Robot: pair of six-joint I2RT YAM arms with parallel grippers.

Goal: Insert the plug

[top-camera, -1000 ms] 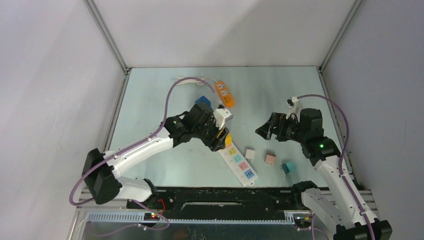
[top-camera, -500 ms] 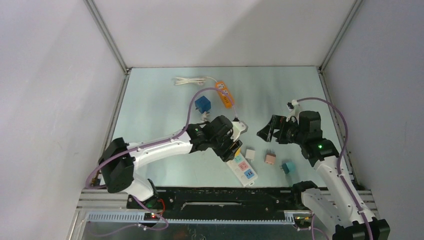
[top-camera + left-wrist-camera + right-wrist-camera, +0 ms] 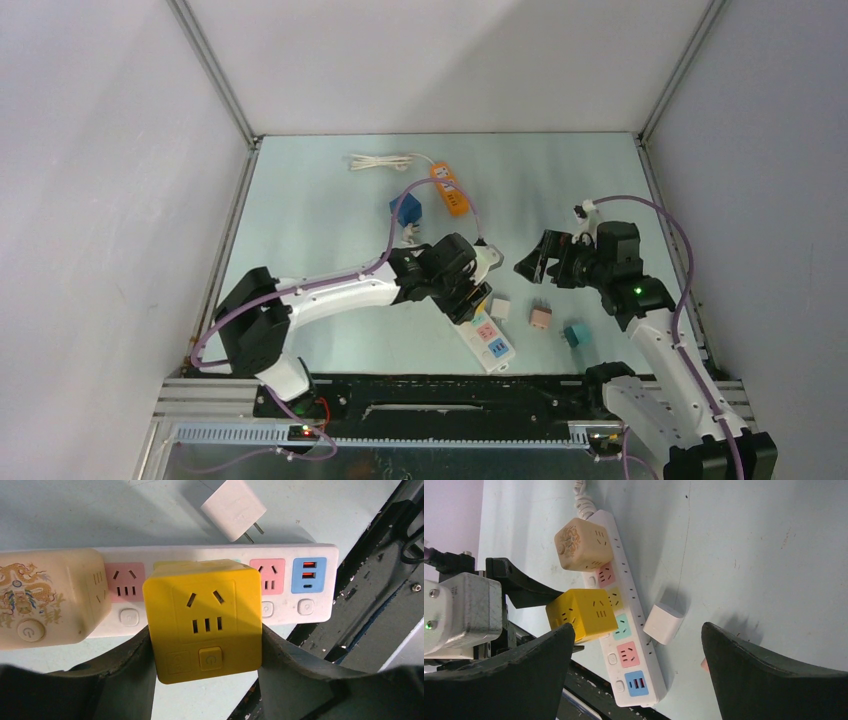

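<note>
My left gripper (image 3: 205, 636) is shut on the plug, a yellow cube adapter (image 3: 202, 620), with one finger on each side. The cube hangs over the yellow socket of the white power strip (image 3: 300, 582), which lies on the table (image 3: 300, 200); I cannot tell whether its prongs are in. A cream cube with a dragon print (image 3: 45, 597) sits in the strip's end socket. In the right wrist view the yellow cube (image 3: 581, 612) shows beside the strip (image 3: 634, 665). My right gripper (image 3: 639, 640) stands open and empty, off to the strip's right (image 3: 530, 262).
A white charger (image 3: 501, 307) lies just right of the strip, then a pink plug (image 3: 541, 318) and a teal plug (image 3: 575, 335). A blue cube (image 3: 405, 209) and an orange power strip (image 3: 449, 188) with a coiled cord lie farther back. The black base rail (image 3: 450, 395) borders the near edge.
My left arm has carried the yellow cube rightward and nearer, from the strip's far end to over its middle sockets. The right arm has barely moved.
</note>
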